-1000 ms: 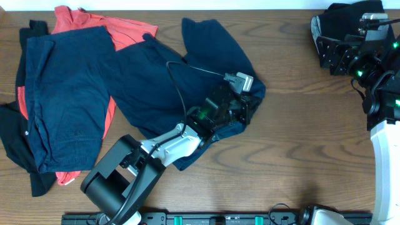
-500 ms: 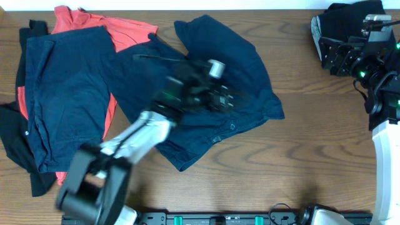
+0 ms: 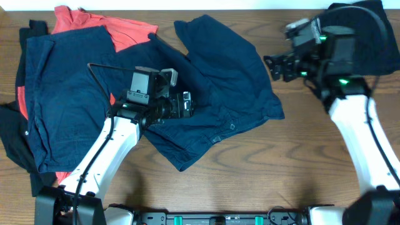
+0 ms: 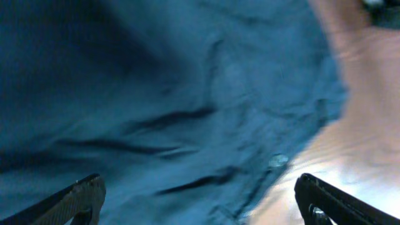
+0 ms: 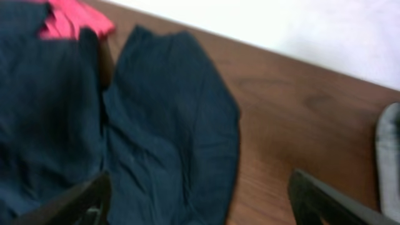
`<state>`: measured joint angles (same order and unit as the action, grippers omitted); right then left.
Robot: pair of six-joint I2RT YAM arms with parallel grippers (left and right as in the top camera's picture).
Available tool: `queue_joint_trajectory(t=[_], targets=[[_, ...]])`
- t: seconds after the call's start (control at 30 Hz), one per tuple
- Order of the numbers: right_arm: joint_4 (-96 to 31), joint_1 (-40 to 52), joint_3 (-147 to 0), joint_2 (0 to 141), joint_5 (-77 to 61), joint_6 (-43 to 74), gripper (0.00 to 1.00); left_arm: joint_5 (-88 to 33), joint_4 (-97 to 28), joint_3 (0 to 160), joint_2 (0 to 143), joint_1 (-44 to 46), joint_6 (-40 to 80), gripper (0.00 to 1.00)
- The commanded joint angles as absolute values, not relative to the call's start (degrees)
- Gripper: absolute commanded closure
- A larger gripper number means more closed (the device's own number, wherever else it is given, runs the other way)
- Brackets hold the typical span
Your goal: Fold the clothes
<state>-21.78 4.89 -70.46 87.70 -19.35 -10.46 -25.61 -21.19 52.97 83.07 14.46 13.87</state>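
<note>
Your left gripper (image 3: pixel 187 105) hangs over the middle of the buttoned navy shirt (image 3: pixel 237 81) in the overhead view, though from up there you cannot judge its opening. Your right gripper (image 3: pixel 275 66) is above the bare table (image 3: pixel 300 162), just beside the shirt's right edge. Count two large navy pieces: that shirt and a second navy garment (image 3: pixel 62 94) to its left. The second one lies on one coral-red shirt (image 3: pixel 128 31). You also have one black piece (image 3: pixel 12 140) at the left edge and another dark piece (image 3: pixel 372 28) in the far right corner, behind the right arm.

From the left wrist, the left gripper (image 4: pixel 199 184) is spread wide and grips nothing. The navy shirt (image 4: pixel 156 94) fills most of the view beneath it, and the tips are clear of the cloth. One pale button (image 4: pixel 277 161) shows near the hem.

From the right wrist, the right gripper (image 5: pixel 200 178) is likewise spread wide and empty. Below it you see the navy shirt (image 5: pixel 169 125), a corner of the coral-red shirt (image 5: pixel 69 15) and one grey piece (image 5: pixel 390 156) at the right edge.
</note>
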Motion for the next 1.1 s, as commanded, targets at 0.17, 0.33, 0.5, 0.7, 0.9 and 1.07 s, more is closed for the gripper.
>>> queue_joint_trajectory(t=[0.17,0.33,0.5,0.7,0.9,1.07], targets=[[-20.97,9.30,-71.24,101.36,-10.50,-12.71,0.18,-14.46,-24.40,53.28,82.43,14.48,7.29,0.02],[-21.32,10.37,-71.24,106.52,-10.50,-11.60,0.27,-7.27,-25.10,53.28,82.46,14.48,7.31,0.02],[-22.17,11.46,-71.24,109.14,-10.50,-9.61,0.28,-3.99,-25.04,53.28,82.46,14.48,7.29,0.02],[-26.35,12.08,-71.24,112.51,-10.46,-7.01,0.44,-3.14,-25.04,53.28,82.46,14.48,7.31,0.02],[-31.64,12.05,-71.22,113.60,-7.77,-2.92,0.52,-3.14,-25.02,53.28,82.46,14.48,7.31,0.02],[-40.16,11.57,-71.22,113.58,-2.68,2.35,0.54,-3.14,-25.02,53.28,82.46,14.48,7.31,0.02]])
